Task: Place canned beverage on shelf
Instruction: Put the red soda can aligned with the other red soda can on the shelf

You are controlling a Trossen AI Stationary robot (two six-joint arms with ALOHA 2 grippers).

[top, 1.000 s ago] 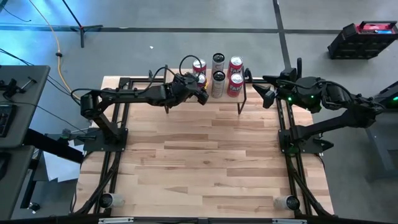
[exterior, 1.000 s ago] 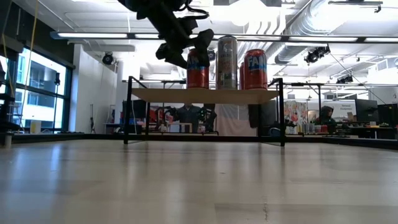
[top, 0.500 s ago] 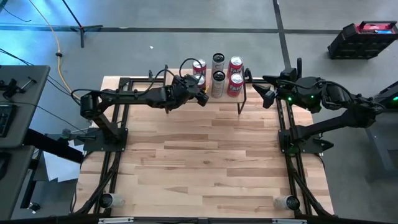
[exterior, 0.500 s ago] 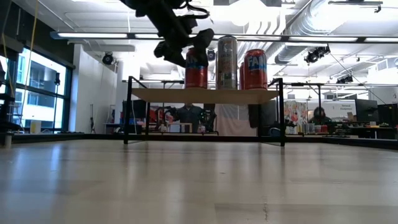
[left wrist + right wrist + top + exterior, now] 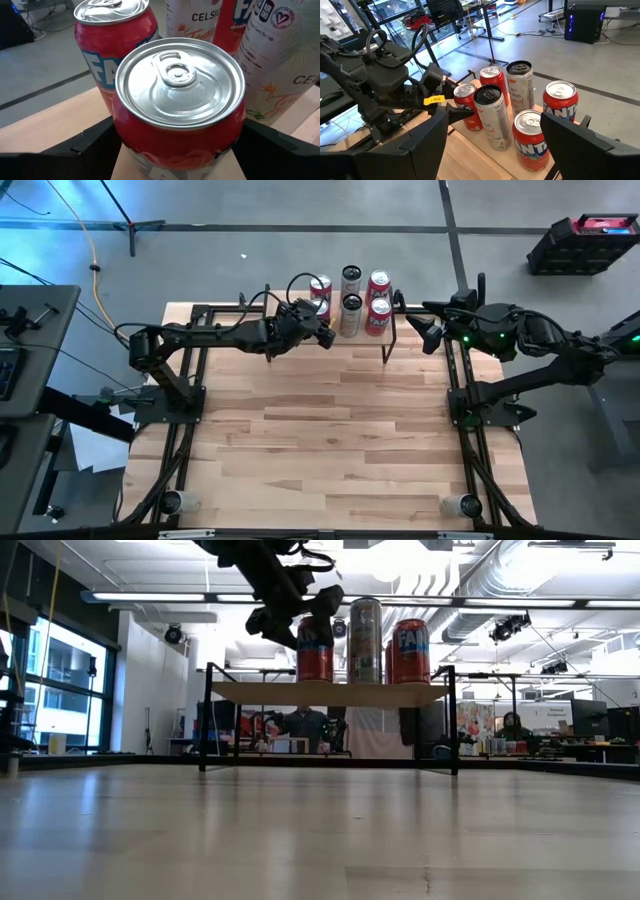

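The red can (image 5: 177,110) is straddled by the spread left gripper (image 5: 175,150) on the shelf (image 5: 330,692) — a straight withdrawal is advised, neighbours untouched.

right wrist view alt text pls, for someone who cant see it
Six cans stand on the shelf: four red cans and two tall white cans. The left hand flanks the near-left red can; the right hand's fingers frame the view.

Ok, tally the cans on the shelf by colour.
Red cans: 4
White cans: 2
Total: 6
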